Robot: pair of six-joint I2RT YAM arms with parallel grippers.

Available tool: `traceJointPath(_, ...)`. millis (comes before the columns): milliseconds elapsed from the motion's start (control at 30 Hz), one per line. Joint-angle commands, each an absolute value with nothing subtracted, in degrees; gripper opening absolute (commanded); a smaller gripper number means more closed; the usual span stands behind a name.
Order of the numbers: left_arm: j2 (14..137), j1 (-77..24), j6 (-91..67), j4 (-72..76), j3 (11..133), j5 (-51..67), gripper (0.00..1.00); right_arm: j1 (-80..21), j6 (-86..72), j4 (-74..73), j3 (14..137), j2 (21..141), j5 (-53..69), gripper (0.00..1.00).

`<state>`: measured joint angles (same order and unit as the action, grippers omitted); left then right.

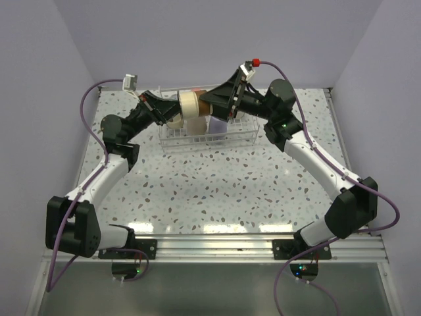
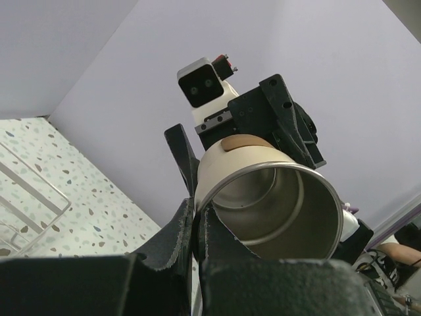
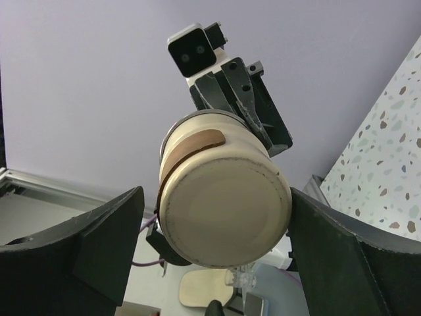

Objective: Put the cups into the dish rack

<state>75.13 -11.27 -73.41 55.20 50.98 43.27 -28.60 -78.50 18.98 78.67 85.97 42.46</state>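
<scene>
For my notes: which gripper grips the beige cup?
The left gripper: it pinches the rim of the cup. The right gripper stands open around its base.

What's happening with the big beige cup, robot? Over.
Left hand shut on rim of beige cup. Right hand open, flanking its base. Cup in midair over dish rack. No blocker seen.

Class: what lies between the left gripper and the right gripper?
The beige cup, in mid-air over the dish rack. The left gripper pinches its rim, and the right gripper stands open around its base. Both wrist views show this.
</scene>
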Motion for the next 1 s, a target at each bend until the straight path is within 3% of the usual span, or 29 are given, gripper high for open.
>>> traceJointPath(0,73.57,-10.99,-70.58,55.91,51.5,45.0,0.0,-28.74,-80.77,25.31,79.72,85.78,39.9,0.88)
traceJointPath(133,73.04,-10.99,-69.26,54.41,51.42,44.91,0.0,-28.74,-80.69,25.23,79.72,85.87,39.9,0.75)
traceJointPath(233,72.95,-10.99,-68.38,52.48,51.59,44.65,0.0,-28.74,-79.28,23.39,80.33,85.96,40.25,0.52)
traceJointPath(267,72.69,-10.99,-67.94,51.69,51.68,44.47,0.03,-28.74,-78.41,20.33,80.68,85.7,40.17,0.36)
traceJointPath(333,72.34,-10.99,-66.72,49.14,51.68,43.51,0.13,-28.74,-75.94,18.47,81.21,85.43,39.99,0.24)
traceJointPath(367,72.25,-10.99,-66.54,48.7,51.59,43.51,0.32,-28.74,-74.55,16.46,81.38,85.26,39.9,0.15)
traceJointPath(400,72.16,-10.99,-66.27,47.82,51.68,43.33,0.4,-28.74,-73.84,15.48,81.65,85.17,39.82,0.11)
traceJointPath(567,70.84,-10.81,-62.24,42.81,51.94,43.33,0.78,-28.21,-70.85,9.51,84.02,85.17,39.9,0.0)
traceJointPath(667,68.91,-10.2,-57.58,34.31,52.47,42.54,0.91,-26.9,-68.39,6.6,85.43,84.9,39.64,0.0)
traceJointPath(800,66.45,-8.27,-53.01,26.56,53.52,41.4,1.0,-24.18,-67.5,5.1,86.22,84.46,39.99,0.0)
traceJointPath(967,64.34,-4.84,-43.17,8.16,56.77,36.49,1.0,-20.66,-62.25,-3.39,89.55,84.9,38.85,0.0)
